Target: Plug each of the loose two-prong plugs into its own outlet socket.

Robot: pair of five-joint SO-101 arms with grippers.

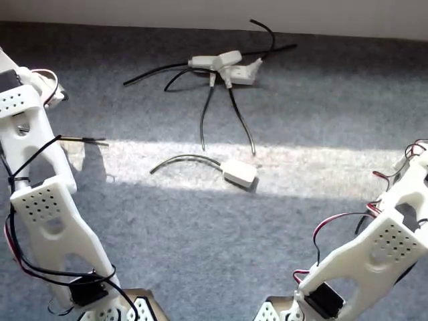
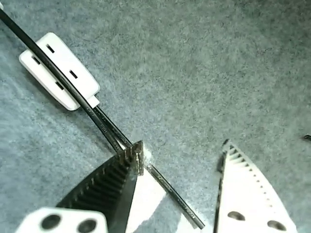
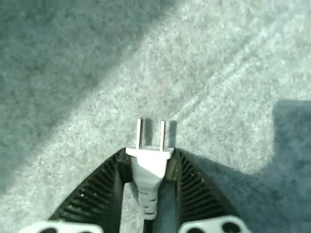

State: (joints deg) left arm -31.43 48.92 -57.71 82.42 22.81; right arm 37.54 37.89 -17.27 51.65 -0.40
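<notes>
Well to the left of the lone outlet socket [image 1: 239, 172], which lies in the sunlit band of the grey carpet [image 1: 321, 100], stands the left arm [image 1: 40, 200], with a thin black cord [image 1: 83, 139] poking out beside it. The left gripper [image 2: 182, 150] is spread wide and grips nothing. A black cable [image 2: 104, 127] passes below the tip of its dark finger [image 2: 116, 187] and runs across a white socket block [image 2: 58, 70] whose visible slots are empty. Beyond the lone outlet socket sits a cluster of white sockets and plugs [image 1: 224, 65], trailing black cords; how deep those plugs sit I cannot tell. To the right of the lone outlet socket is the right arm [image 1: 381, 247]. The right gripper [image 3: 148, 155] is clamped narrowly on a white two-prong plug [image 3: 145, 169], its bare prongs [image 3: 139, 132] pointing out over the carpet.
</notes>
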